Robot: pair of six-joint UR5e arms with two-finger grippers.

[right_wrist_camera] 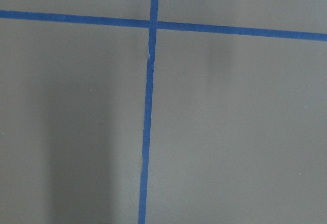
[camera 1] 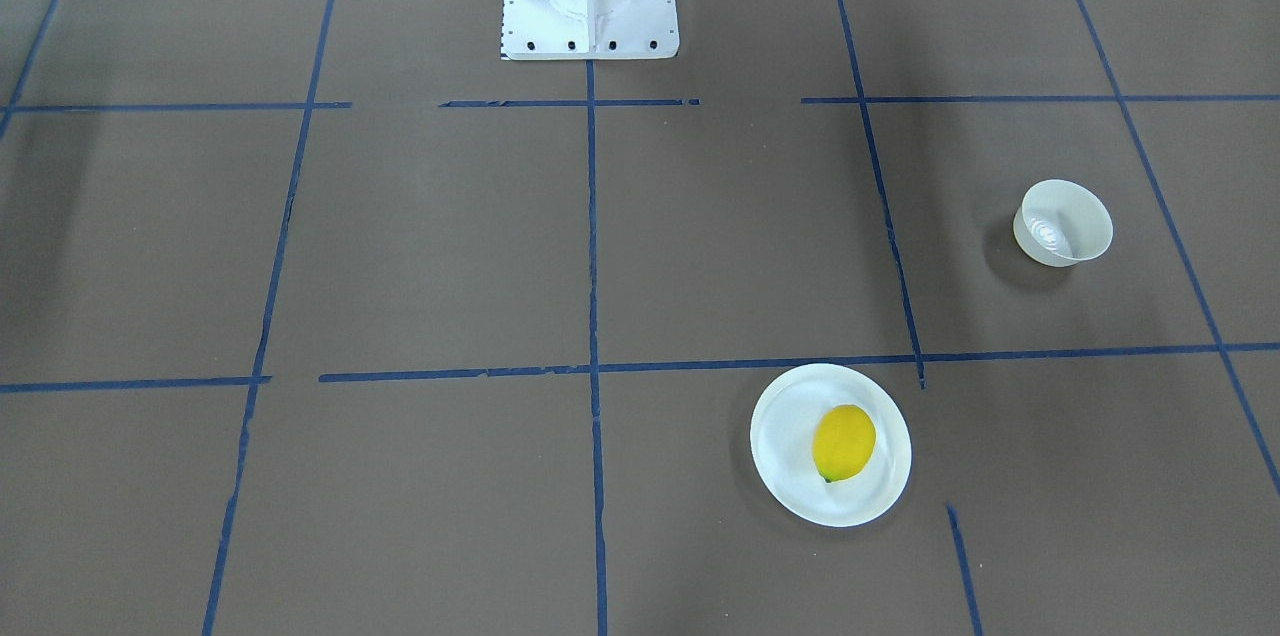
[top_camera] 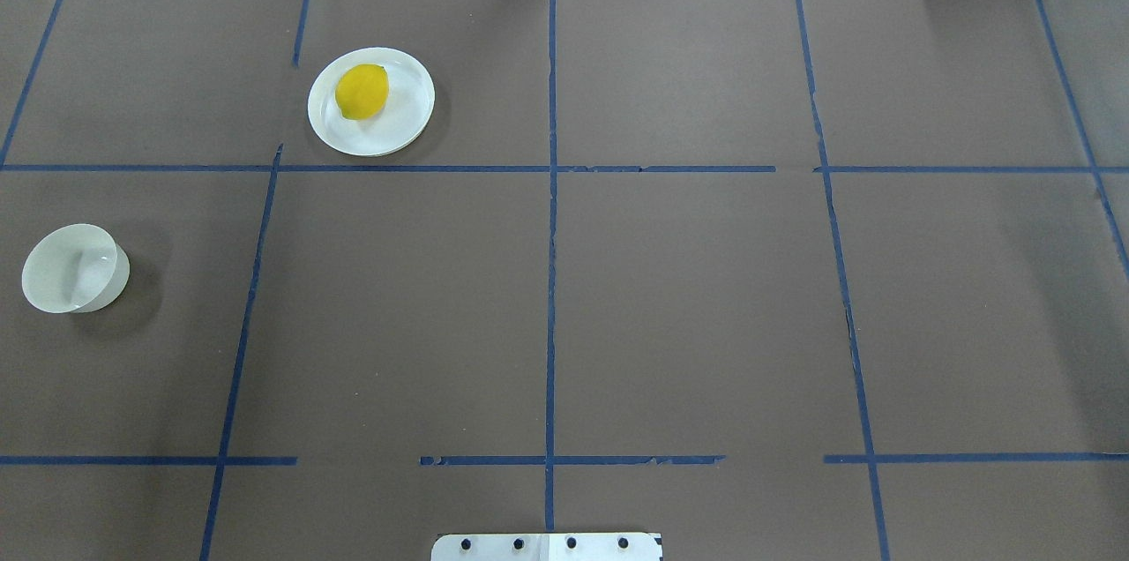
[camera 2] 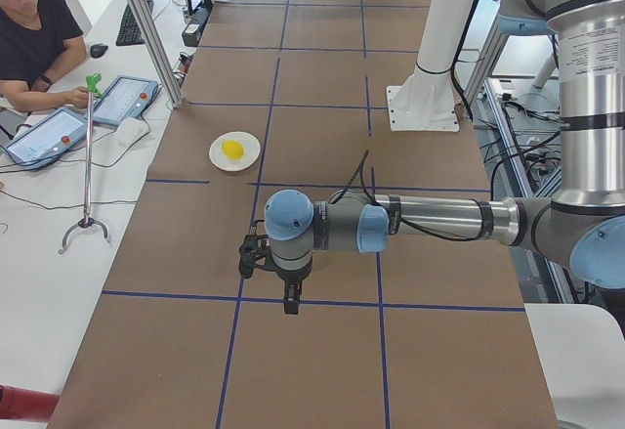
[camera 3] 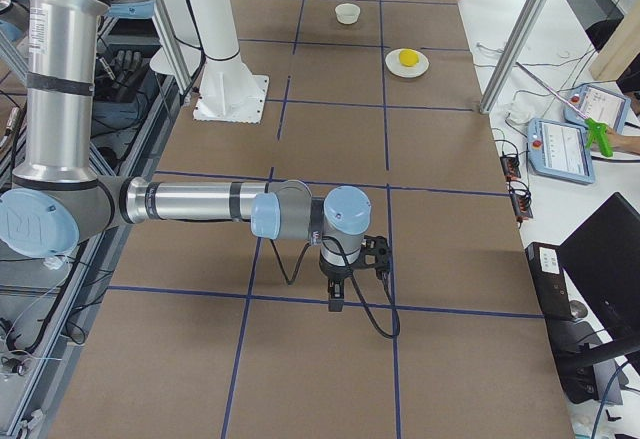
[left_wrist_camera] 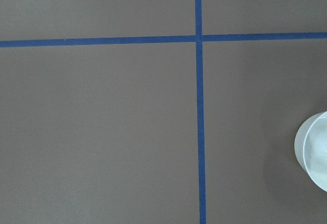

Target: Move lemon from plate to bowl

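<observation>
The lemon [camera 1: 844,443] lies on its side a little right of the middle of the plate [camera 1: 785,461], in the lower right of the front-facing view. Its low rim probably keeps the fruit from rolling off, yet leaves room for fingers to come down on either side. The bowl [camera 1: 1062,222] stands upright, with nothing in it, further up and to the right, well apart from the plate, with a blue tape line [camera 1: 893,246] between them. Only the flat brown table [camera 1: 450,246] shows along that path. The bowl looks clearly wider than the lemon, so the drop likely needs no careful centring. The left gripper [camera 2: 290,297] and right gripper [camera 3: 335,299] hang pointing down over the table, neither near the plate. Whether either is spread or closed cannot be told from these side views.
</observation>
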